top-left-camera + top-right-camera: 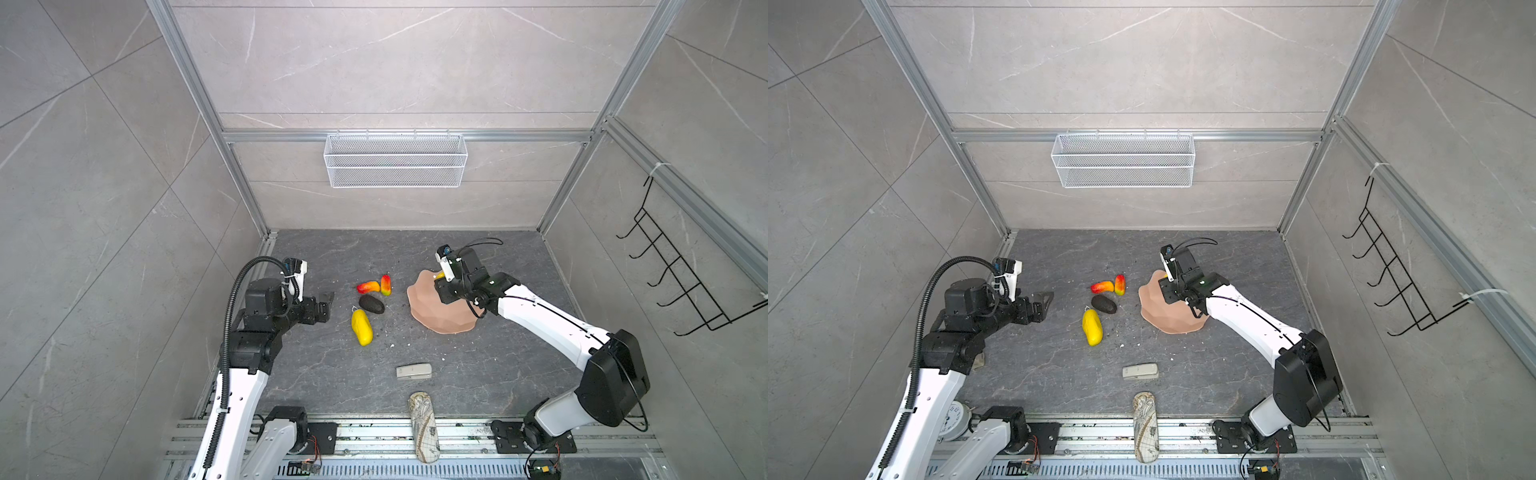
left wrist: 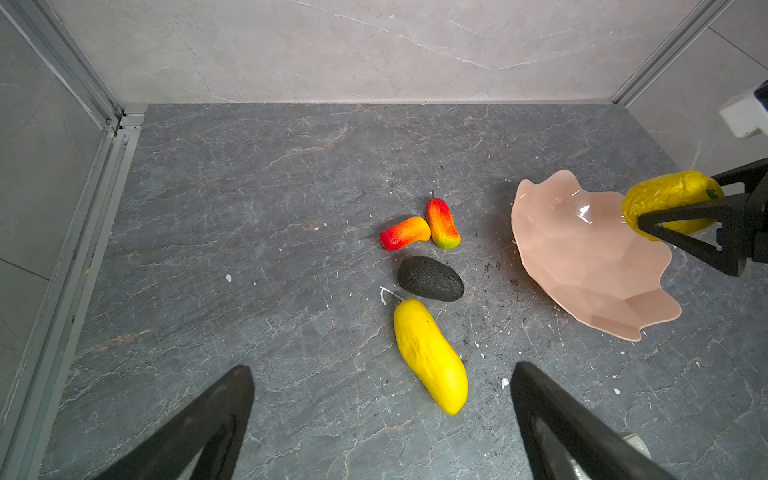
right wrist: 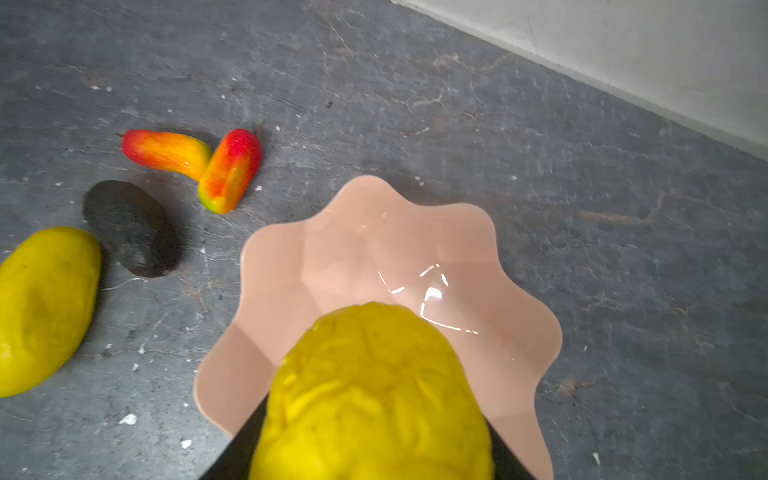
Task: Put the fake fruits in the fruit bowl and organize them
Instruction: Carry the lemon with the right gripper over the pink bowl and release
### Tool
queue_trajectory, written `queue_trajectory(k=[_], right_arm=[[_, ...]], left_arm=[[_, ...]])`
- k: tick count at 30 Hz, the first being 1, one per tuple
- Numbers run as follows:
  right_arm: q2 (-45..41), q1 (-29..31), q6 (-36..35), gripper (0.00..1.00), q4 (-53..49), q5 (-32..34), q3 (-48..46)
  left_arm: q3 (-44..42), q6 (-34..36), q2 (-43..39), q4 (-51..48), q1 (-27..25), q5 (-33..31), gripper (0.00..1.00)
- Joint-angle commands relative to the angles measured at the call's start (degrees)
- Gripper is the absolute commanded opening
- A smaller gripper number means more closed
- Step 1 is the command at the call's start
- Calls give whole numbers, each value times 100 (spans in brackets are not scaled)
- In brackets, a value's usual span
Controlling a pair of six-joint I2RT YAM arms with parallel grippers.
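Now, nearest: patterned case (image 1: 424,428) across the front rail, with the beige block (image 1: 413,370) just beyond it. Neither belongs to the job.

Middle of table, left of the bowl (image 1: 436,322): long yellow fruit (image 1: 362,327), dark oval fruit (image 1: 371,304) just behind it, then two red-orange fruits (image 1: 368,286) touching each other. All four lie outside the bowl. Left claw (image 1: 325,306) hangs wide open and empty, left of this group.

What shows of the bowl's inside is bare. Right claw (image 2: 681,208) is closed partway onto the round yellow fruit (image 3: 374,395). It holds the fruit in the air above the bowl's far side, closer to the wavy rim than to the centre. Far wall: wire basket (image 1: 395,160).

Risks, my reading: the bowl is shallow and slick, and the fruit is round. Let go from up there, this near the rim, it could strike the edge and bounce or roll out toward the far wall. A claw dropping too low could nudge the bowl sideways into the waiting fruits.
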Motion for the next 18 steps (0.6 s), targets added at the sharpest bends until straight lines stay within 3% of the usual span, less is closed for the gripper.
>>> queue_trajectory(k=[1, 18], right_arm=[[158, -144, 70, 22, 207, 37, -187], [1461, -560, 441, 23, 807, -266, -40]], left_arm=[[-18, 105, -107, 16, -21, -40, 100], [-42, 139, -101, 42, -21, -56, 100]])
